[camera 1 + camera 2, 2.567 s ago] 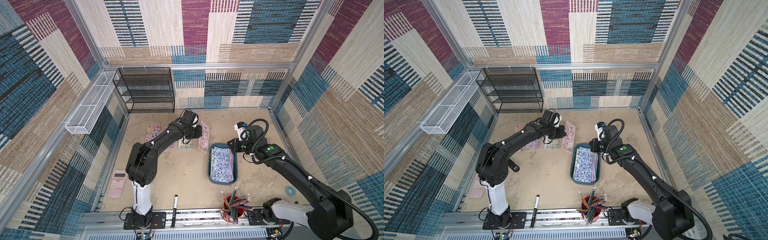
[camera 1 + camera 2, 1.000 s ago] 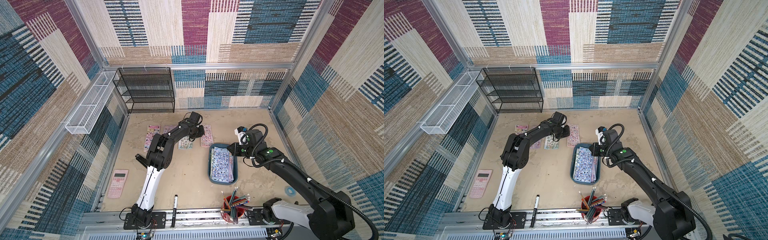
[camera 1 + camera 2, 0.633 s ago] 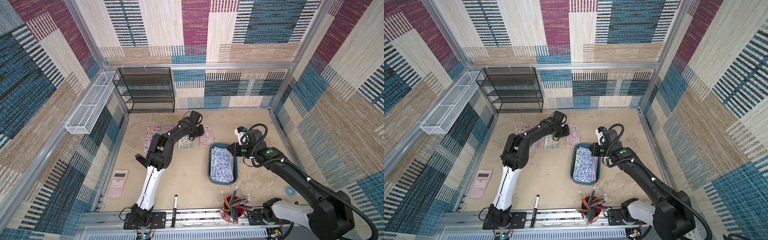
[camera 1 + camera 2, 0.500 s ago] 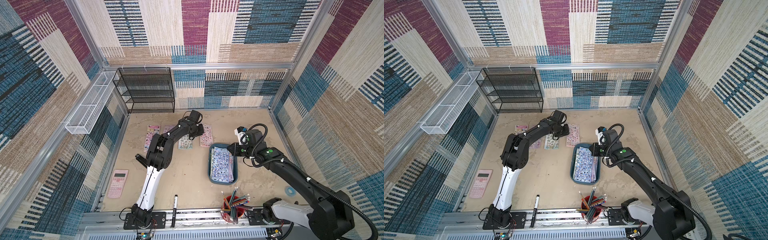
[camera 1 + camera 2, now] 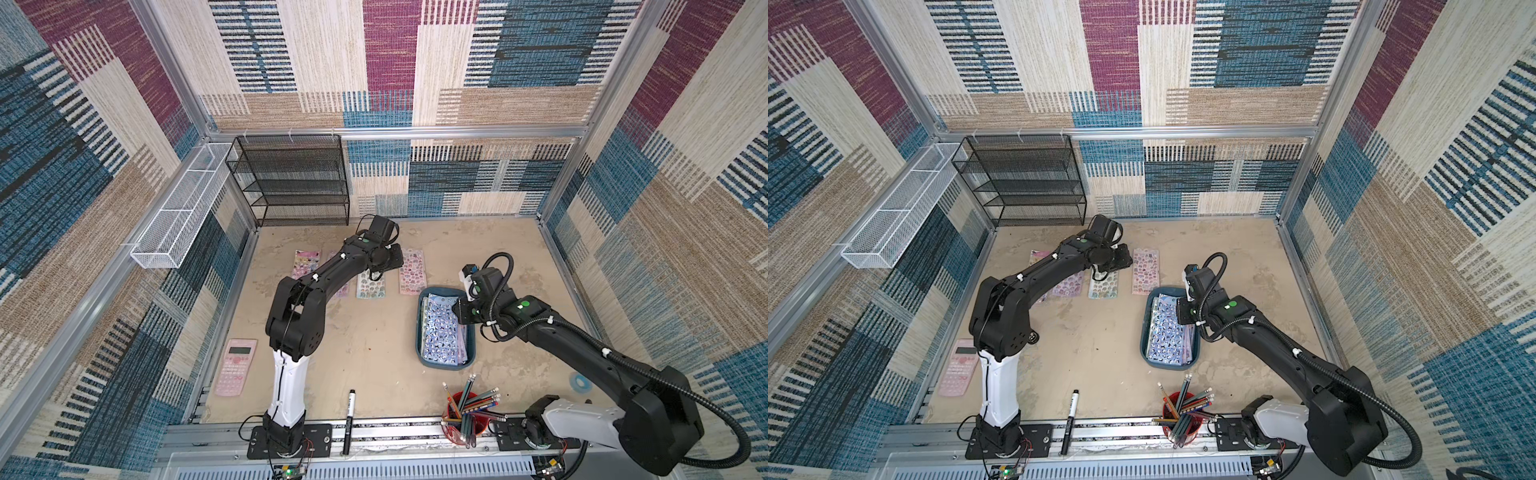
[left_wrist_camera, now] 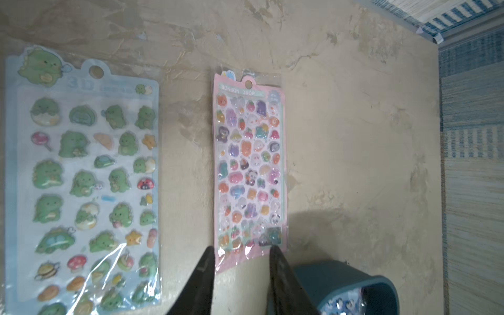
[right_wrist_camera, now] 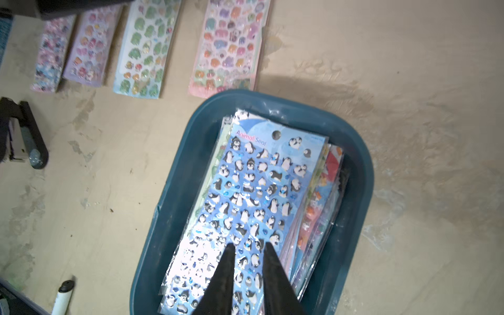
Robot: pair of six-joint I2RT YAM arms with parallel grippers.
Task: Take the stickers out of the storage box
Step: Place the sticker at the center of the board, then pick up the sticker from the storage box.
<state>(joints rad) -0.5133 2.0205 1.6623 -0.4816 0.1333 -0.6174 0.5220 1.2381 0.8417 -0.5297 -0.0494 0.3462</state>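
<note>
Four stickers (image 5: 371,285) laid in a row, the pink sheet (image 6: 249,163) just released, left gripper (image 6: 242,249) jaws parted at its end. In the storage box (image 7: 174,191), the penguin sheet (image 7: 253,191) is left topping the remaining stack; right gripper (image 7: 249,245) poised over it, narrowly apart, nothing clamped; judged next out.

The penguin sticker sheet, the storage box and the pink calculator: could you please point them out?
penguin sticker sheet (image 7: 253,196): right wrist view, middle of the sheet.
storage box (image 7: 177,191): right wrist view, bare inner wall.
pink calculator (image 5: 235,370): a top view, middle of its keypad.
</note>
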